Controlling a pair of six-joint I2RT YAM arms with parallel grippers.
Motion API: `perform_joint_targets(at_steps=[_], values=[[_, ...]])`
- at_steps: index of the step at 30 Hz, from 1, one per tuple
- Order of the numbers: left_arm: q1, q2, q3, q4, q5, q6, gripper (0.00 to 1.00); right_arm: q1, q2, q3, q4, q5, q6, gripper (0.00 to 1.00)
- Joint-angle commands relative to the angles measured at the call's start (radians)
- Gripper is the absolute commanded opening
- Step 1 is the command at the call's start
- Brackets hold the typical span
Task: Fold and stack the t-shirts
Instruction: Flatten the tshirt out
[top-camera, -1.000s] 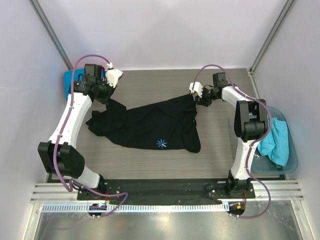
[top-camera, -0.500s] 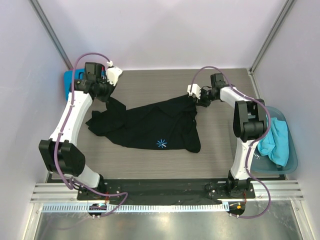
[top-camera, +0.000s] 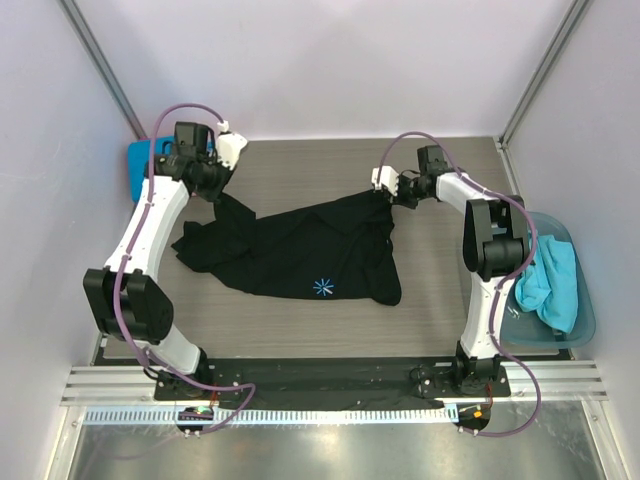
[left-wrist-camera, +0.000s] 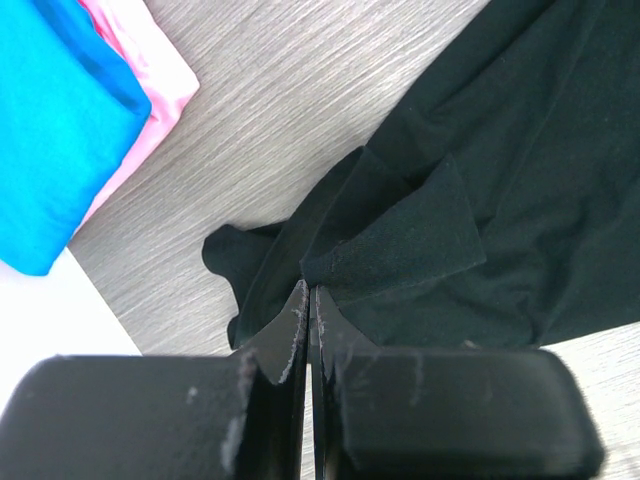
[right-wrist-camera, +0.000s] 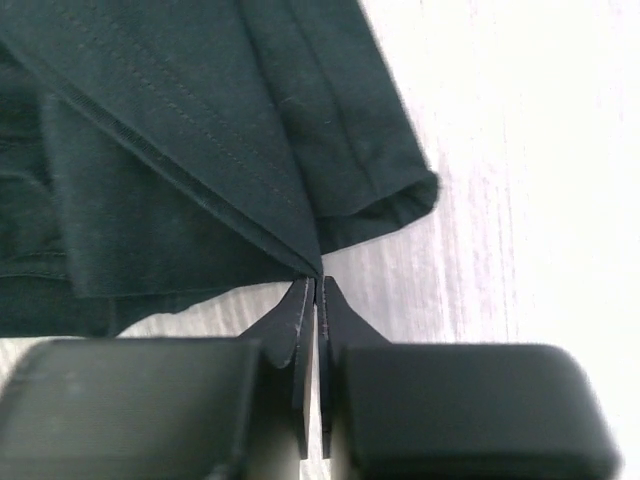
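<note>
A large black t-shirt with a light-blue starburst mark lies crumpled across the middle of the table. My left gripper is shut on its far left corner, and the black cloth runs up into the closed tips. At the shirt's far right corner, my right gripper has its jaws pressed together on a pointed fold of the black cloth. A folded bright blue t-shirt lies on a pink one at the far left.
A translucent teal tub at the right table edge holds a turquoise t-shirt. The blue and pink stack sits just behind my left arm. Walls close in the table on the left, back and right.
My right gripper's jaws have closed on the shirt's far right corner and shifted slightly back and left. My left gripper has edged backward, still holding its corner.
</note>
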Motion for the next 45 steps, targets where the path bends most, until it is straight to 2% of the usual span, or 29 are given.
perform_joint_targets(at_steps=[1,7,10,15,20,24,30,37,40,45], values=[[-0.01,0.0,0.047,0.032,-0.012,0.006,0.0,0.006,-0.026,0.041,0.055,-0.005,0.005,0.03],[-0.012,-0.005,0.08,0.041,-0.046,0.02,0.0,0.006,-0.121,0.006,0.169,0.009,0.102,0.01],[-0.012,-0.005,0.121,0.061,-0.116,0.029,0.0,0.005,-0.213,0.01,0.249,0.042,0.251,0.01],[-0.013,-0.006,0.24,0.09,-0.193,0.015,0.0,0.005,-0.371,0.107,0.25,0.119,0.455,0.01],[-0.013,-0.023,0.412,0.106,-0.213,0.006,0.0,0.012,-0.518,0.144,0.22,0.184,0.472,0.01],[-0.013,-0.071,0.484,0.121,-0.189,0.001,0.0,0.014,-0.638,0.17,0.21,0.191,0.465,0.01],[-0.013,-0.222,0.482,0.153,-0.16,-0.022,0.0,0.021,-0.795,0.266,0.158,0.249,0.482,0.01],[-0.002,-0.425,0.385,0.113,-0.123,-0.013,0.0,0.021,-0.96,0.331,0.063,0.323,0.524,0.01],[0.011,-0.486,0.4,0.09,-0.1,-0.023,0.0,0.021,-1.017,0.372,0.013,0.34,0.534,0.01],[0.027,-0.537,0.475,0.053,-0.045,-0.025,0.0,0.02,-1.065,0.53,-0.098,0.342,0.541,0.01]])
